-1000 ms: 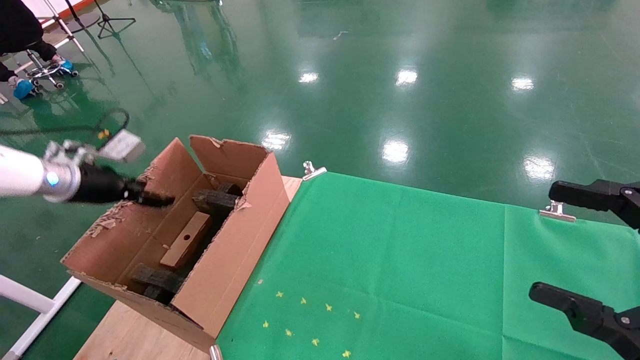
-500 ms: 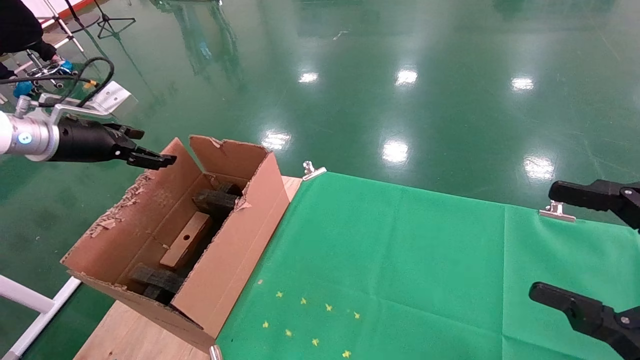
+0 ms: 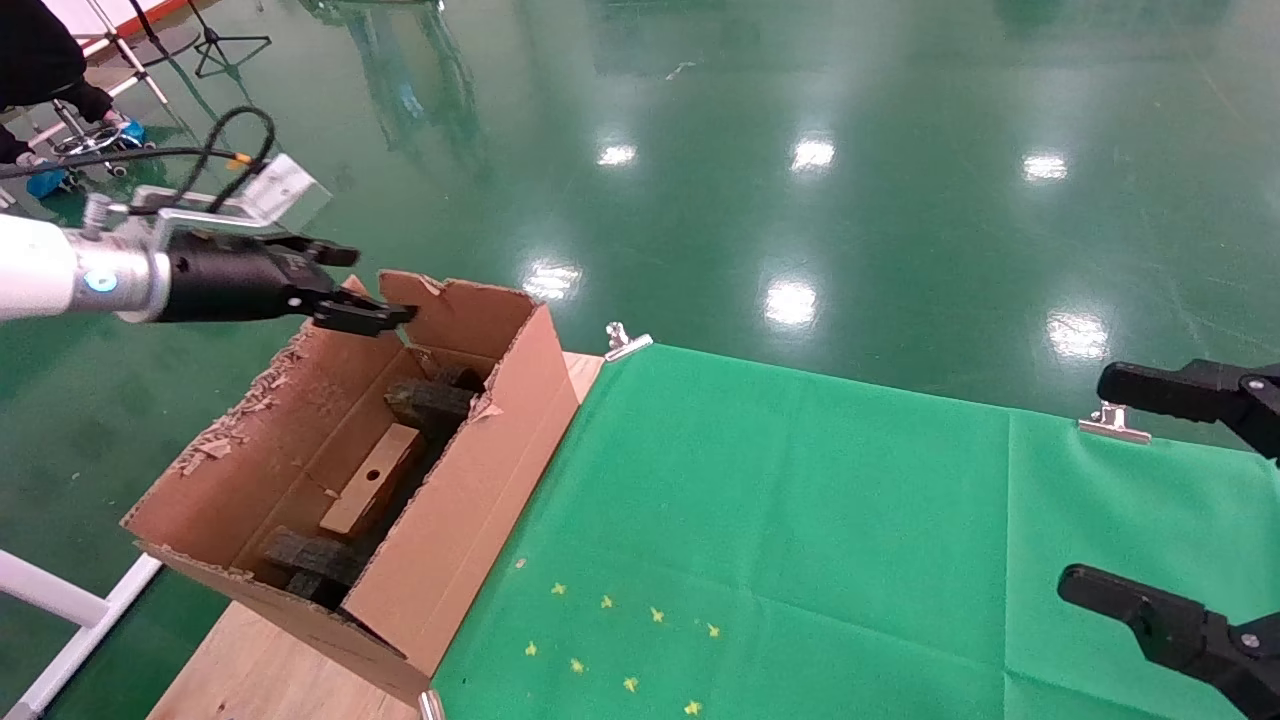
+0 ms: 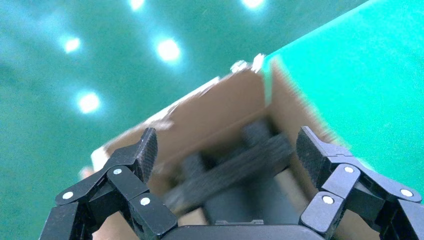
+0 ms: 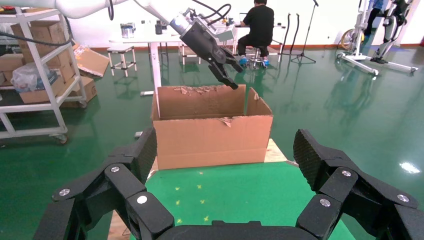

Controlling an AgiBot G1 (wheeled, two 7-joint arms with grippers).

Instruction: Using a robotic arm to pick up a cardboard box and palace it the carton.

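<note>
Glossy green flooring surrounds a counter (image 3: 270, 670) draped in green cloth (image 3: 800, 540), with the carton (image 3: 470, 500) standing at its left end.

Head view: the robotic arm (image 3: 40, 275) reaches in from the left, its left gripper (image 3: 365, 285) level with the carton's far rim, fingers (image 3: 362, 318) apart and empty. The cardboard box (image 3: 372, 480) lies inside the carton, tilted among black foam blocks (image 3: 430, 400), below the fingers and well apart from them. Placement appears complete. The right gripper (image 3: 1150, 490) is parked at the counter's right edge, fingers apart.

Left wrist view: the open fingers (image 4: 145, 150) frame the carton (image 4: 220, 120) interior and foam; the box cannot be made out.

Right wrist view: the right gripper (image 5: 225, 160) faces the carton (image 5: 212, 132), with the left gripper (image 5: 227, 75) above its rim, presumably high enough to avoid catching the flaps.
</note>
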